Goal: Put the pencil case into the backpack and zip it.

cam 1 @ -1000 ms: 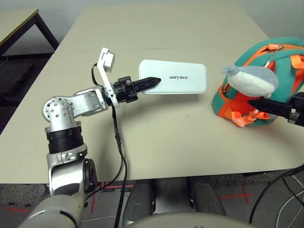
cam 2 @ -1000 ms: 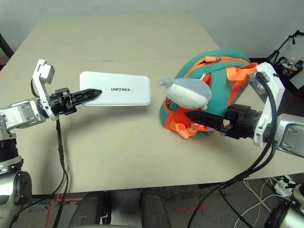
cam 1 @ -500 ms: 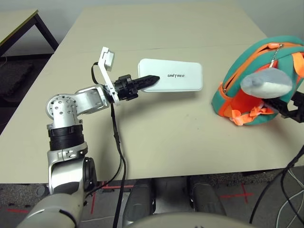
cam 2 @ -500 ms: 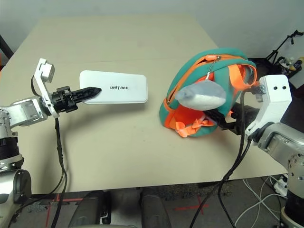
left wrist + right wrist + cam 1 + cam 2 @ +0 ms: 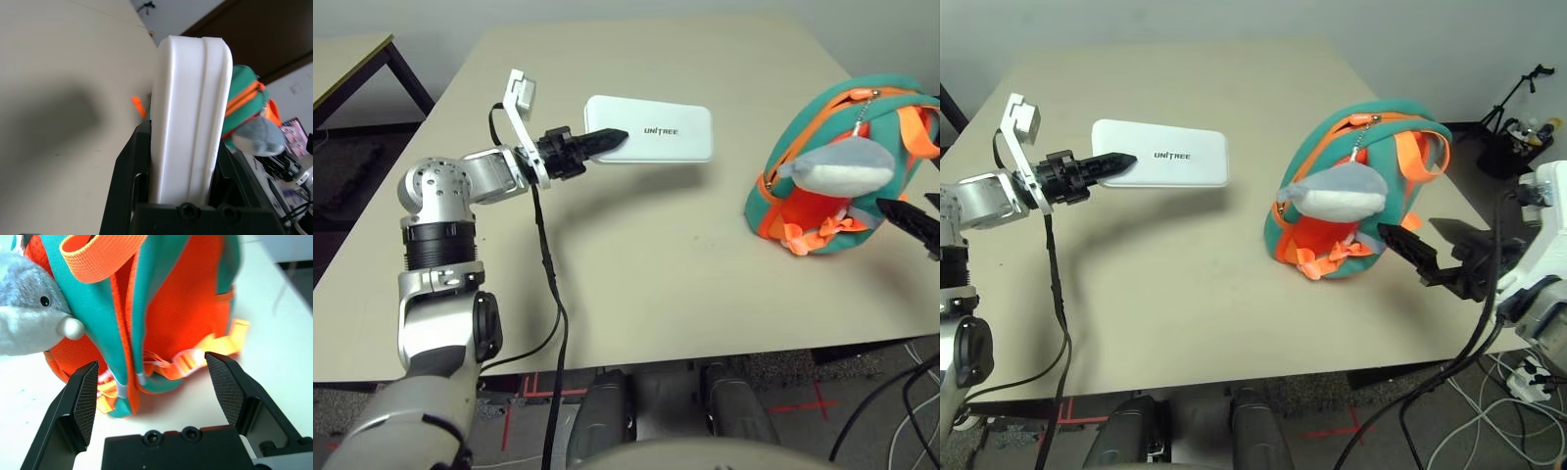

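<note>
left end effector [image 5: 605, 140] gripping pencil case [image 5: 656, 130], right end effector [image 5: 1427, 249] spread

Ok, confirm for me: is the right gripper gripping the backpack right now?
No: the right gripper stands open, its fingers apart from the backpack.

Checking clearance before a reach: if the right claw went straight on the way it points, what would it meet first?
Most likely the backpack: the open right claw faces its orange side and lower straps, apart from them.
</note>
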`<state>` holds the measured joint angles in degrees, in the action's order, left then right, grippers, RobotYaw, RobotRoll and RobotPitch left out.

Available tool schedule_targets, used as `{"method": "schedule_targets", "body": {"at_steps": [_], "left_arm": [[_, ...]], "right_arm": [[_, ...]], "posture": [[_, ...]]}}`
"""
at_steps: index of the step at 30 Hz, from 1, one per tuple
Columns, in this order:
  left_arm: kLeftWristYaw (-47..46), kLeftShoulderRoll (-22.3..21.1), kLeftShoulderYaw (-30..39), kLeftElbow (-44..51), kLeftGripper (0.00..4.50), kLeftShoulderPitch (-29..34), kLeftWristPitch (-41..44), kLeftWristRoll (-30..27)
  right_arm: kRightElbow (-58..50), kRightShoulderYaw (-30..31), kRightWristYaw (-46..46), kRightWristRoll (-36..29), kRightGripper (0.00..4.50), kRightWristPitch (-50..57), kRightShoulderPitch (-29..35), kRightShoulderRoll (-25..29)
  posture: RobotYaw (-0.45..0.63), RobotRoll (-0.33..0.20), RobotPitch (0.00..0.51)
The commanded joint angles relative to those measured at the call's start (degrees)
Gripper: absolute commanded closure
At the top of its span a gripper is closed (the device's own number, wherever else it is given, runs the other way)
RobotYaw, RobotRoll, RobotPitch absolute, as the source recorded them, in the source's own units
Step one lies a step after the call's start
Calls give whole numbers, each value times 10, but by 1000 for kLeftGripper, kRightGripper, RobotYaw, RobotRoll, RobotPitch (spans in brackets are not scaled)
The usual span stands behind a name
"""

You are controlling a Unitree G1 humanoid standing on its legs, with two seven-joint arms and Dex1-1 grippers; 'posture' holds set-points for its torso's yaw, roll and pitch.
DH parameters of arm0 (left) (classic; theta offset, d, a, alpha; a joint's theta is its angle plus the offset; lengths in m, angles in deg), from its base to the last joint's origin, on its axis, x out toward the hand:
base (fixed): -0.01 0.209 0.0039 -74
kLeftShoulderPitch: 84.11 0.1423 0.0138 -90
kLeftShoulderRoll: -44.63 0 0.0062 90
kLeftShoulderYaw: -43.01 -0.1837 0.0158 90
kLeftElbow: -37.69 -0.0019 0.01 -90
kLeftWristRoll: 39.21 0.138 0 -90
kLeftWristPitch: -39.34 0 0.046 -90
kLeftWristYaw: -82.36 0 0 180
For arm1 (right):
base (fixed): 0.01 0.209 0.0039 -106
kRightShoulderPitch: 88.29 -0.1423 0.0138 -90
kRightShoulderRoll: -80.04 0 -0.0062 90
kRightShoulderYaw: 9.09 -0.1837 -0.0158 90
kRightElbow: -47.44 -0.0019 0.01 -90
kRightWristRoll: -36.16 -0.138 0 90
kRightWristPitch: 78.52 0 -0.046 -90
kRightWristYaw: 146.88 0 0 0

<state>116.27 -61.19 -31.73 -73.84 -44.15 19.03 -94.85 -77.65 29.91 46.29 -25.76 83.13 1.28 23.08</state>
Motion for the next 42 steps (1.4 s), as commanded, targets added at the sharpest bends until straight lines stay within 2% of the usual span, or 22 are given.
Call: {"method": "schedule_targets", "body": {"at_steps": [1, 8, 14, 22, 31, 35, 42], "left_arm": [[25, -13, -3, -25, 3087, -14, -12, 26], [48, -22, -5, -55, 3087, -38, -16, 65], [47, -27, 9, -41, 3087, -37, 0, 70], [17, -14, 38, -4, 3087, -8, 24, 60], [-18, 13, 69, 39, 3087, 15, 45, 50], [-34, 22, 86, 63, 3087, 22, 56, 41], [-69, 44, 118, 118, 3087, 56, 74, 17]], "right_arm": [[-15, 29, -18, 13, 0, -31, 11, -36], [10, 123, -12, 63, 0, -104, -6, -84], [59, 183, 24, 111, 0, -160, -36, -71], [160, 263, 55, 192, 0, -222, -119, -73], [234, 316, 88, 242, 0, -255, -176, -88], [239, 321, 97, 238, 0, -231, -193, -93], [246, 322, 106, 237, 0, -174, -216, -68]], "posture": [[-277, 0, 0], [-260, 0, 0], [-216, 0, 0], [-182, 0, 10], [-136, 0, 31], [-99, 0, 46], [-54, 0, 91]]}}
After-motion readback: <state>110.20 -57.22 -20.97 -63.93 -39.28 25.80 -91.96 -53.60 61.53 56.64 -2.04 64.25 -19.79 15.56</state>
